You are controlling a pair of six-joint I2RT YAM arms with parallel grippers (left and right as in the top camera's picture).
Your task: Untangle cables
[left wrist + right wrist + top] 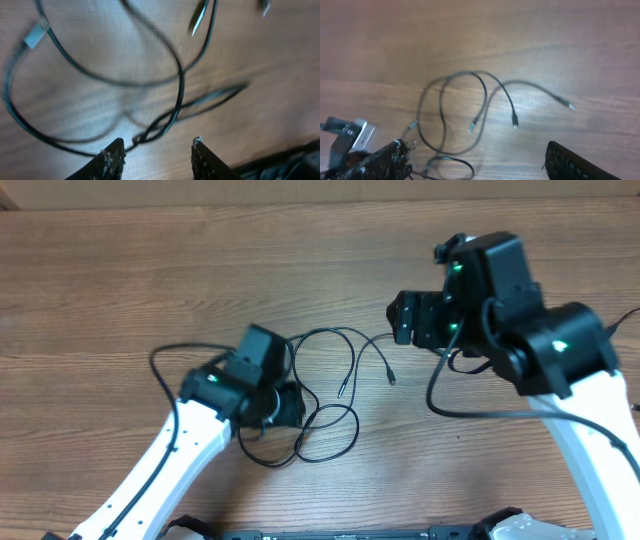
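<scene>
While the left tool [156, 150] is being held low over the surface [120, 280] w/ jaws apart, gripping nothing, the cables [325, 395] are being seen in loose overlapping loops just ahead, approx. mid-surface. Farther off, the right tool [475, 146] is being held wide open, empty.

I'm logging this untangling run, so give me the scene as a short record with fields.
surface: wooden table
cables: thin, black, looped over each other between the arms
plug ends: lying loose on the wood
left gripper: open, low over a crossing of strands
right gripper: open wide, holding nothing
</scene>
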